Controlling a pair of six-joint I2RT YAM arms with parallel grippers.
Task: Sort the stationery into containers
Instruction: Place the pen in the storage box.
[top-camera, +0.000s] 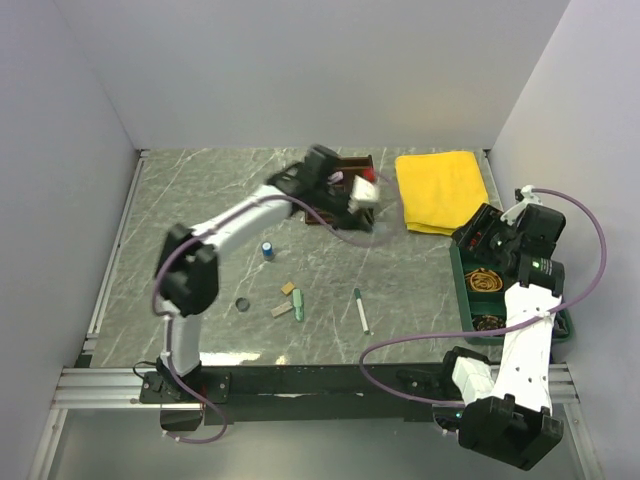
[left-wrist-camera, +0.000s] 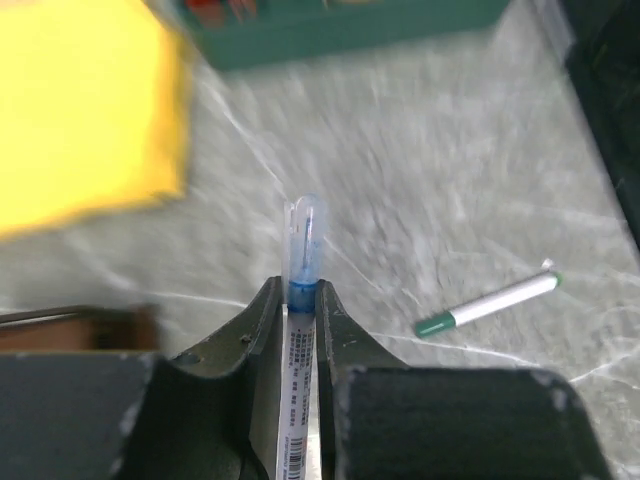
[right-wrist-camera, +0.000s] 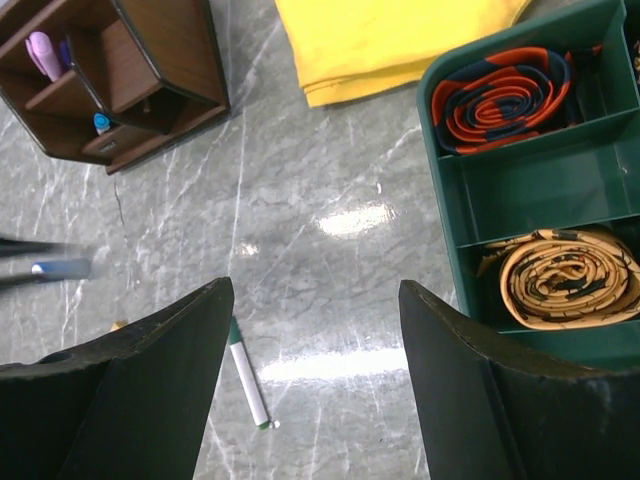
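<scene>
Top external view: loose on the desk (top-camera: 200, 190) lie one green-capped pen (top-camera: 361, 311), one blue-capped bottle (top-camera: 268, 250), two tan erasers (top-camera: 288, 288) and one green highlighter (top-camera: 297, 303). The left fingers (left-wrist-camera: 262, 320) are clamped on one blue-capped pen (left-wrist-camera: 305, 235), held above the desk beside the yellow cloth (left-wrist-camera: 80, 110). The right fingers (right-wrist-camera: 170, 380) are spread wide, gripping nothing, beside the green tray (right-wrist-camera: 440, 200) with two coiled bands (right-wrist-camera: 560, 280). One purple marker (right-wrist-camera: 42, 52) sits in the wooden organiser (right-wrist-camera: 190, 50).

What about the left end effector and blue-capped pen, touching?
Touching. Left wrist view: the left end effector clamps the blue-capped pen from both sides.
</scene>
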